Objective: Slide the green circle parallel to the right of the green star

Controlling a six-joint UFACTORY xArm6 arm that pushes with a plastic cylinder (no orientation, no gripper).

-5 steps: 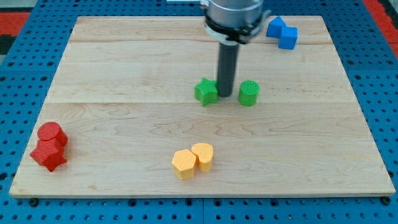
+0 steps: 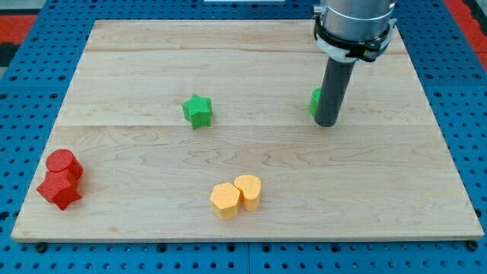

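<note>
The green star point(image 2: 198, 111) lies on the wooden board point(image 2: 152, 190) left of centre. The green circle point(image 2: 314, 102) is to the view's right of it, at about the same height, and mostly hidden behind my rod; only its left edge shows. My tip point(image 2: 326, 122) rests on the board right in front of the green circle, seemingly touching it, and far to the right of the star.
A red circle point(image 2: 62, 163) and a red star point(image 2: 59, 189) sit together at the lower left. Two yellow blocks point(image 2: 236, 195) sit side by side at the bottom centre. No blue blocks show; the arm covers the top right of the board.
My rod moved from between the two green blocks to the view's right. The green star now lies further left. The green circle sits slightly further right and up, behind the rod.
</note>
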